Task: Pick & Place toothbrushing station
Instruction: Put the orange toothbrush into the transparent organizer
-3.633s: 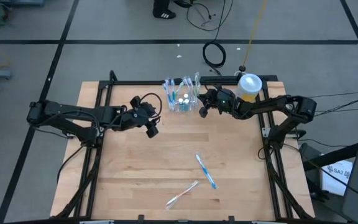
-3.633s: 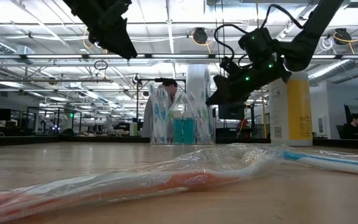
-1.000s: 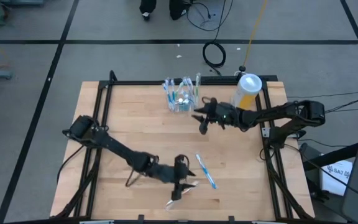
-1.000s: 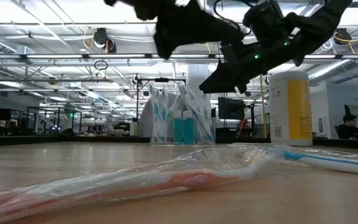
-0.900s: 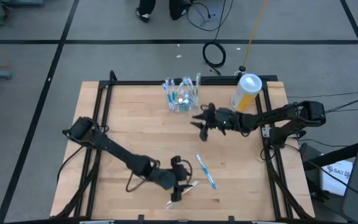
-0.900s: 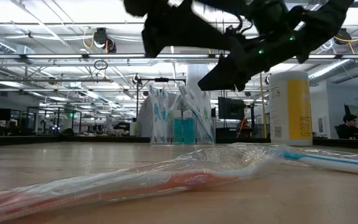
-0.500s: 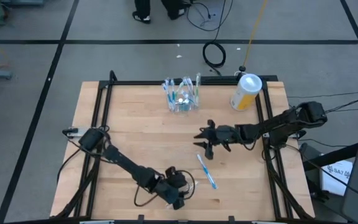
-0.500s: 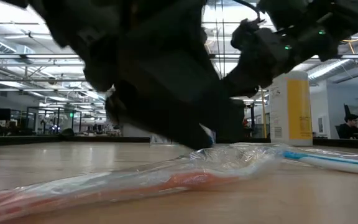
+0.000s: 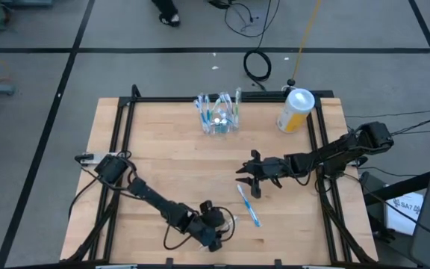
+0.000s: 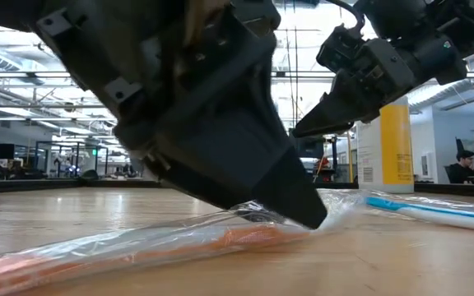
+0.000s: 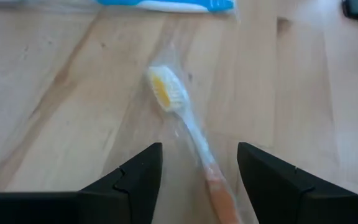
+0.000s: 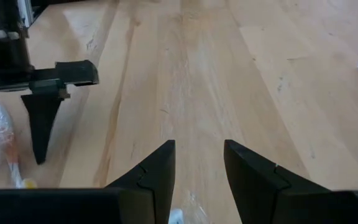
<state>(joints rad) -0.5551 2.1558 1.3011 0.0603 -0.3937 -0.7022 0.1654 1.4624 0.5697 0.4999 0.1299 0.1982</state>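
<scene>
The toothbrushing station (image 9: 219,116), a clear holder with several toothbrushes standing in it, stands at the table's far side; my left arm hides it in the low view. A wrapped orange-handled toothbrush (image 11: 188,127) lies near the front edge. My left gripper (image 9: 215,233) is open and low over it, one finger on each side of the handle (image 11: 215,186). A wrapped blue toothbrush (image 9: 247,205) lies to its right. My right gripper (image 9: 249,176) is open and empty, just beyond the blue toothbrush's far end. My left gripper's fingers (image 10: 299,212) come down slanting at the orange toothbrush's clear wrapper (image 10: 245,220) and stand across the handle. I cannot tell whether they touch the wrapper or the table. The toothbrush lies flat on the table.
A yellow canister with a white lid (image 9: 295,110) stands at the far right corner, also in the low view (image 10: 385,148). Black frame rails (image 9: 118,149) run along the table's sides. Bare wood lies between the station and the toothbrushes.
My left gripper has gone toward the table's near edge and down, until its open fingers straddle the orange toothbrush. My right gripper has gone from beside the station toward the near edge and down, toward the blue toothbrush. Both toothbrushes have stayed where they were.
</scene>
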